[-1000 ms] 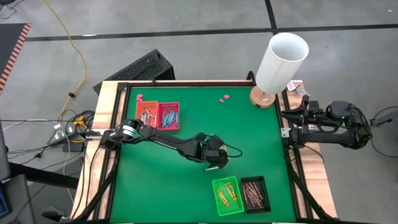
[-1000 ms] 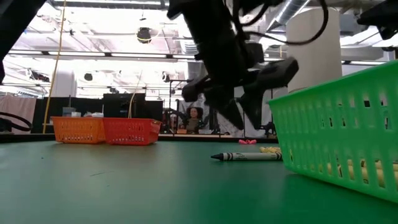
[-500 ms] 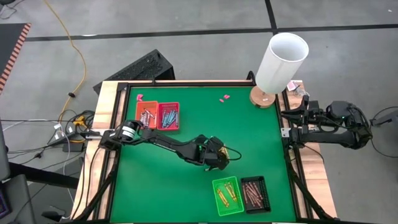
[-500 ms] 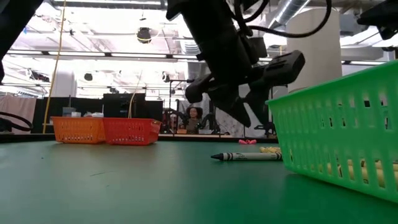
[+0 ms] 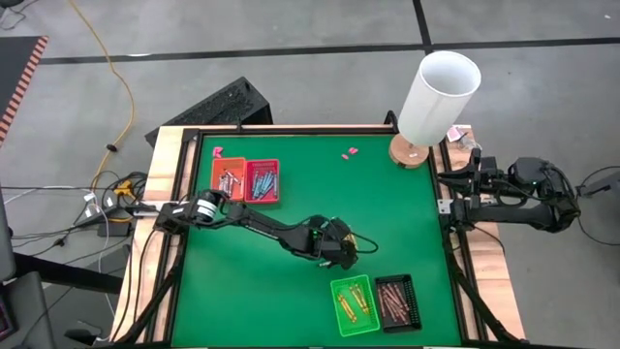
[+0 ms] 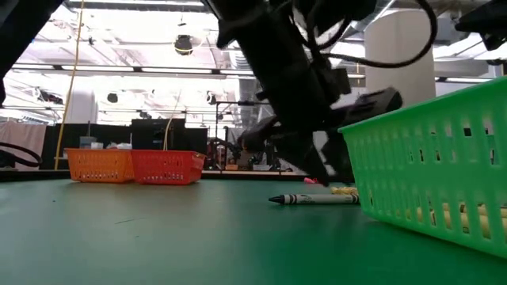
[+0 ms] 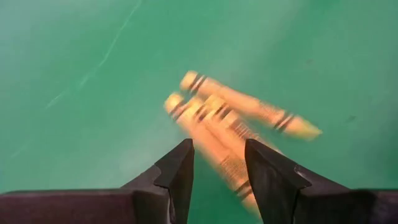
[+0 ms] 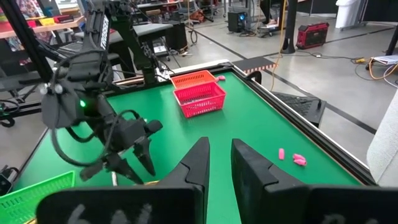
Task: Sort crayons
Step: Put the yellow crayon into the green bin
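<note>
Left gripper (image 5: pixel 340 260): reaching over the green mat (image 5: pixel 291 301) just beside the green tray (image 5: pixel 354 304); fingers (image 7: pixel 177 171) standing partly apart and gripping nothing, poised directly above a small cluster of yellow crayons (image 7: pixel 230 124) lying loose on the mat.
Loose crayon (image 6: pixel 315 199): lying flat just in front of the green tray in the low view; its colour is hard to judge there, possibly grey.
Sorted crayons: yellow ones lying in the green tray, brown-red ones in the black tray (image 5: pixel 398 301), others in the orange tray (image 5: pixel 228 178) and red tray (image 5: pixel 262 180).
Right gripper (image 8: pixel 221 163): waiting off the table's right edge, fingers sitting slightly apart, carrying nothing.
</note>
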Action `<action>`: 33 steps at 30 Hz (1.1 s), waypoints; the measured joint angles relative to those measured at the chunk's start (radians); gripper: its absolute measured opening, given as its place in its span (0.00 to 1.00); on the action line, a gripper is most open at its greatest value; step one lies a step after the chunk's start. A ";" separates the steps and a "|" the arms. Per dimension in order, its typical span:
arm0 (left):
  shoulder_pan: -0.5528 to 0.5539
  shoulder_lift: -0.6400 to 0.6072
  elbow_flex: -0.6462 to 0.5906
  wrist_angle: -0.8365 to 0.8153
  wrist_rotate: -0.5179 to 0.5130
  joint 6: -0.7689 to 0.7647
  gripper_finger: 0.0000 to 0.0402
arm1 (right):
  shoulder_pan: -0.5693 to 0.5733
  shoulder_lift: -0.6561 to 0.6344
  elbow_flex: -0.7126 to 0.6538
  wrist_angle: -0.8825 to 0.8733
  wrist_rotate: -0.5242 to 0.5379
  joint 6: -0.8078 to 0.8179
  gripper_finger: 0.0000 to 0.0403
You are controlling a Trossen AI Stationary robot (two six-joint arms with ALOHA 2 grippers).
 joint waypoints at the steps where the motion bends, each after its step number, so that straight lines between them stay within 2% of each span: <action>1: 0.000 0.010 -0.002 -0.008 0.000 0.000 0.33 | 0.000 0.000 0.000 0.001 -0.001 0.000 0.17; 7: 0.000 0.011 0.001 -0.017 -0.001 0.004 0.29 | 0.000 0.000 0.000 -0.001 -0.002 0.001 0.17; 14: 0.000 0.008 0.001 -0.140 -0.004 -0.034 0.26 | 0.000 0.000 0.000 0.000 -0.003 0.000 0.17; 20: 0.000 0.008 0.001 -0.157 -0.004 -0.038 0.24 | 0.000 0.000 0.000 0.000 -0.003 0.000 0.17; 26: -0.001 -0.052 0.000 -0.215 -0.005 -0.022 0.24 | 0.000 0.000 0.000 0.000 -0.002 0.000 0.17; 30: -0.005 -0.104 0.001 -0.253 -0.071 -0.045 0.24 | 0.000 -0.001 0.000 0.000 -0.002 0.000 0.17; 33: -0.008 -0.112 0.001 -0.177 -0.122 0.010 0.24 | 0.000 -0.001 0.000 0.001 -0.002 0.000 0.17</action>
